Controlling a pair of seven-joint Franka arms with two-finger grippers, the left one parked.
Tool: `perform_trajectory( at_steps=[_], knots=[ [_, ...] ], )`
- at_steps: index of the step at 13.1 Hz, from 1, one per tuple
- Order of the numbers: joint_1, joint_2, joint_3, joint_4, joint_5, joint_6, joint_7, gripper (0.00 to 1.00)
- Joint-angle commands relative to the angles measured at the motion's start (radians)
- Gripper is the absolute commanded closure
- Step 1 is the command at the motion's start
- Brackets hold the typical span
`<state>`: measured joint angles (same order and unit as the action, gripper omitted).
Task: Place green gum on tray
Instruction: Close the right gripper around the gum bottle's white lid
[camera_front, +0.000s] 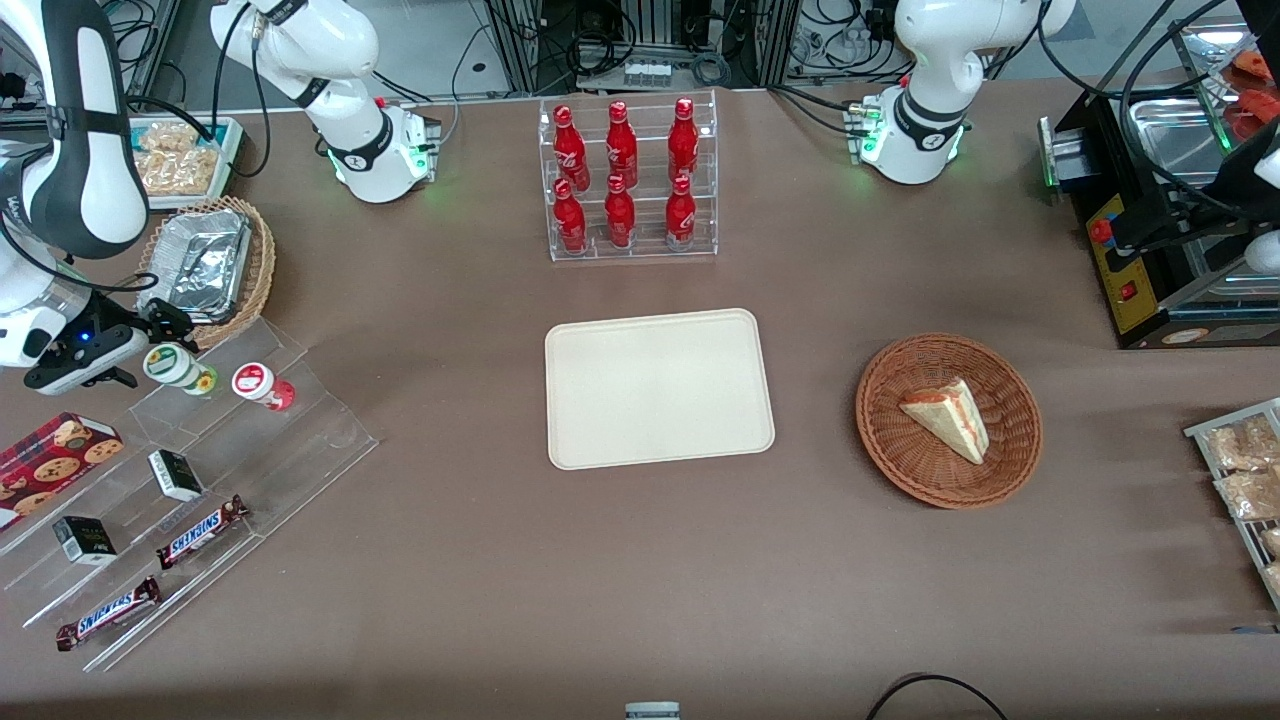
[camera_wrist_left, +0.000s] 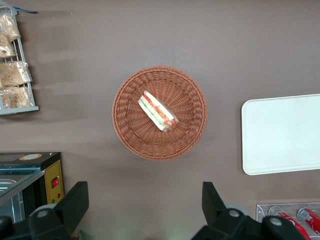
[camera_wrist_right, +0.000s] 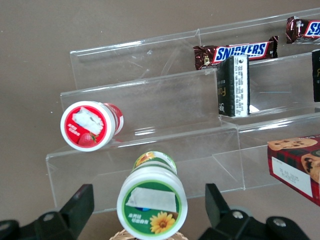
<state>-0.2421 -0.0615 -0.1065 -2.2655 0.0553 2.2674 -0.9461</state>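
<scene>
Red-lidded bottle (camera_front: 262, 385) is lying on the clear stepped shelf (camera_front: 300, 440), just beside the hand (camera_front: 152, 352). Snickers bars (camera_front: 200, 530) and black boxes (camera_front: 175, 475) are sitting nearer the camera than the hand. Foil tray (camera_front: 195, 265) is resting just above the hand.

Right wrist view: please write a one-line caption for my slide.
Open gripper around the green gum on the clear stepped shelf, beside the red-lidded bottle.
</scene>
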Motion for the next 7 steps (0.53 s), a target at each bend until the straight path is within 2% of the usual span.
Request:
perform_trajectory(
  at_steps=[1,7],
  knots=[
    [-0.006,-0.015,-0.004,-0.028,0.023,0.037,-0.029,0.01],
    [-0.006,-0.012,-0.016,-0.039,0.023,0.04,-0.031,0.02]
  ],
)
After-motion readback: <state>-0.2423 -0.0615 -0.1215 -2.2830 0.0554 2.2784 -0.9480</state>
